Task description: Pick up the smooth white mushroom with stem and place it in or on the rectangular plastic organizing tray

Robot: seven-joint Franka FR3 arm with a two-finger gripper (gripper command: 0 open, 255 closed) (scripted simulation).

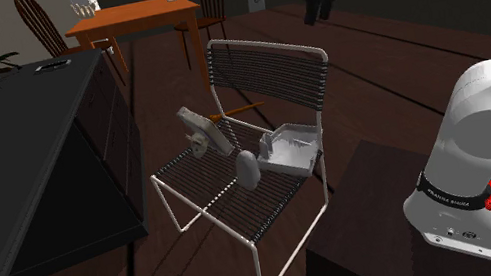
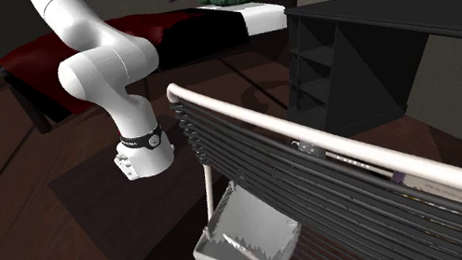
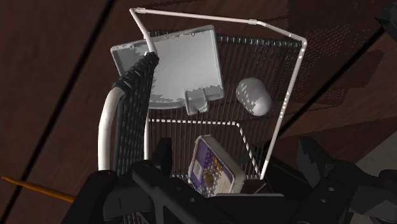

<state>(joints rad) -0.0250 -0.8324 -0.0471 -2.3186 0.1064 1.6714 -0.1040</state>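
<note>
Dark plank floor under a wire chair (image 1: 264, 73) — on its seat, pale mushroom (image 1: 248, 169) near the tray (image 1: 294, 151); gripper (image 1: 318, 13) hangs above, fingers apart.

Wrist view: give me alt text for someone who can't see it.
Seen from above, a white-framed wire chair holds a grey rectangular tray, a pale rounded mushroom lying apart from it, and a purple-faced box nearest the camera. The black gripper, jaws apart, frames the foreground above a dark wood floor.
</note>
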